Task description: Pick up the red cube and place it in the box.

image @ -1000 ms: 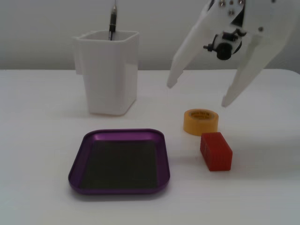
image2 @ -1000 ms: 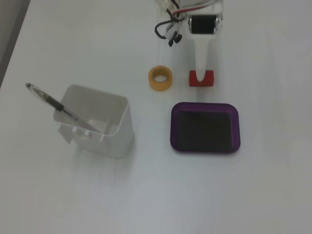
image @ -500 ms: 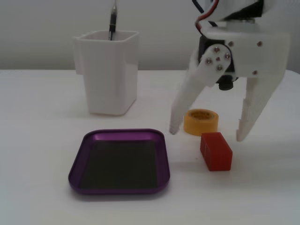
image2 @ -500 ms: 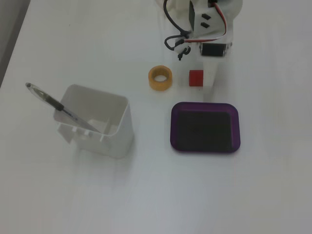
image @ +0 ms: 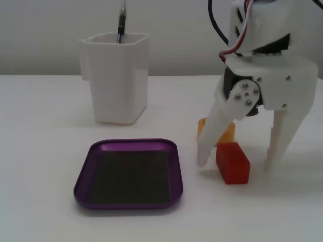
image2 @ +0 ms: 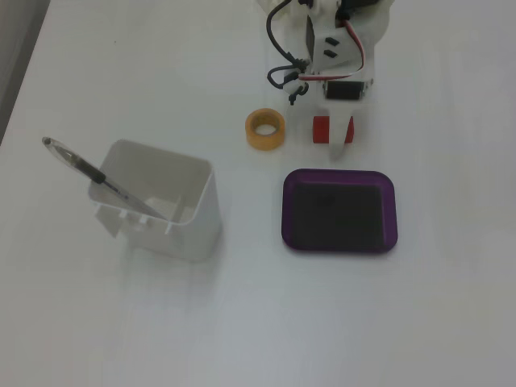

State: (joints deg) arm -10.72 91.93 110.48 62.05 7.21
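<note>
In the low fixed view, nearest the camera lies one box (image: pixel 128 174), a shallow purple tray with a dark flat inside, resting on the white table (image: pixel 45 201). Nothing sits in it.

Just behind and to its right in that view lies one red cube (image: pixel 232 162), flat on the table and apart from the box's rim. The one gripper (image: pixel 236 162) reaches down around it with its jaws spread wide: one white finger (image: pixel 214 133) slants down to the table just left of the cube, and the other finger (image: pixel 280 141) stands clear of it on the right. The left fingertip is very close to the cube; whether it touches cannot be told. The cube is not lifted or pinched.

In the fixed view from above, the gripper (image2: pixel 333 135) covers part of the red cube (image2: pixel 321 128), which lies just beside the far rim of the box (image2: pixel 339 176).

Behind the cube is one yellow tape roll (image: pixel 228 130), partly hidden by the left finger. Farther back and to the left stands one white cup (image: pixel 117 76) holding one pen (image: pixel 121 22).
</note>
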